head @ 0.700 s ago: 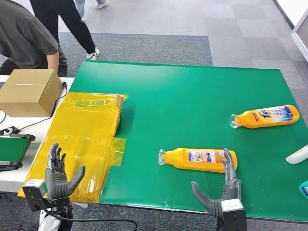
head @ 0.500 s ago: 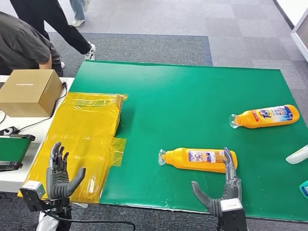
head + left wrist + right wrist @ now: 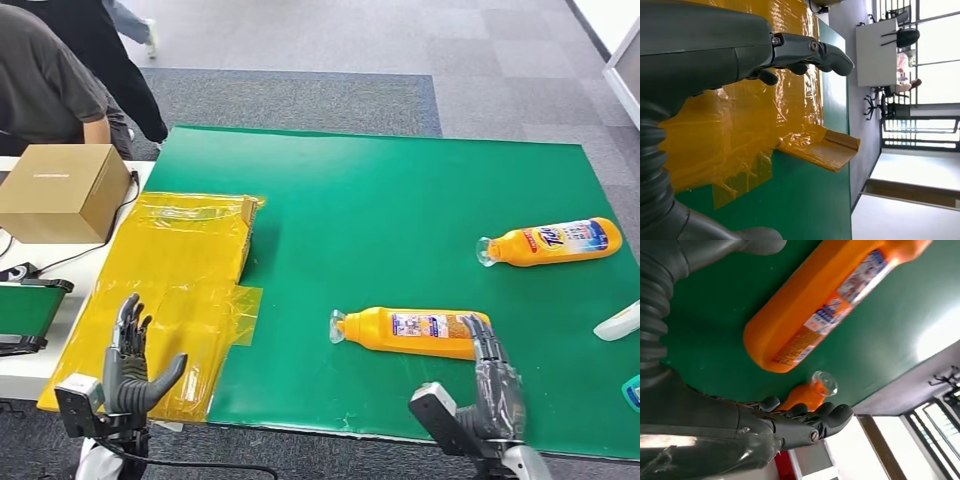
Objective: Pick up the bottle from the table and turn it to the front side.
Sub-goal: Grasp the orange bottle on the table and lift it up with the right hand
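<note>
head view, left to right: the left hand hovers empty with fingers spread over the yellow plastic sheet. the orange bottle lies flat on the green mat. the right hand, fingers apart and holding nothing, sits at the bottle's base end.

Surface: green table mat | near centre: orange bottle lying flat, cap left | far right: second orange bottle lying flat | left: yellow plastic-wrapped sheet overlapping mat edge | right edge: white object, partly visible

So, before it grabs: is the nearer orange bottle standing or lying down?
Lying down: the nearer orange bottle rests lengthwise on the green table, clear cap toward the robot's left.
</note>
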Action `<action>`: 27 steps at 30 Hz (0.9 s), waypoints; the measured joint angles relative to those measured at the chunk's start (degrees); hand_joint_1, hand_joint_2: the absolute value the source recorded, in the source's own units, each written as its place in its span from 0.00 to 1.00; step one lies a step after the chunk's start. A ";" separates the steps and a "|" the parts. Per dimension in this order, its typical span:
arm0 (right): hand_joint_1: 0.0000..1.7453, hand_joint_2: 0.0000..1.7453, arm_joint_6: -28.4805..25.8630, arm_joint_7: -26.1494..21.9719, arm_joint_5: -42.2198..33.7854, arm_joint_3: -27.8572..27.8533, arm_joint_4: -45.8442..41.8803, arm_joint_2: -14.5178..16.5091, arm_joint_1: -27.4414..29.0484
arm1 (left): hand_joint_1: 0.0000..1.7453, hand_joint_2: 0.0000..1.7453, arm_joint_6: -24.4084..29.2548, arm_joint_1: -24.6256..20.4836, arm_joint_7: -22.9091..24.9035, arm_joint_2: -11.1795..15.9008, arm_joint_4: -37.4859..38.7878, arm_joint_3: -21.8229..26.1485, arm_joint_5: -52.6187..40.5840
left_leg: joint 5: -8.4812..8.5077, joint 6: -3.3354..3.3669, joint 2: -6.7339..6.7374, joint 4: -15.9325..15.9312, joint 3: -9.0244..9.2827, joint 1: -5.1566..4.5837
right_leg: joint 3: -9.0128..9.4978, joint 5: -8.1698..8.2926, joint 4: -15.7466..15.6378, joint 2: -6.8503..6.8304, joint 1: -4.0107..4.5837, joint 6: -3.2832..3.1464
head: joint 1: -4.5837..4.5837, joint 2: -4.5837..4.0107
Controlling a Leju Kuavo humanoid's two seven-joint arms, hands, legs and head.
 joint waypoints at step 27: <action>0.57 1.00 29.51 7.18 5.97 5.05 25.02 -9.55 -27.85 | 0.00 1.00 -0.03 -2.95 0.00 0.90 3.11 -0.12 -1.76 | 0.13 0.05 0.01 0.00 -0.01 -0.01 | 0.00 0.08 0.01 0.00 0.00 0.03 | 0.00 0.00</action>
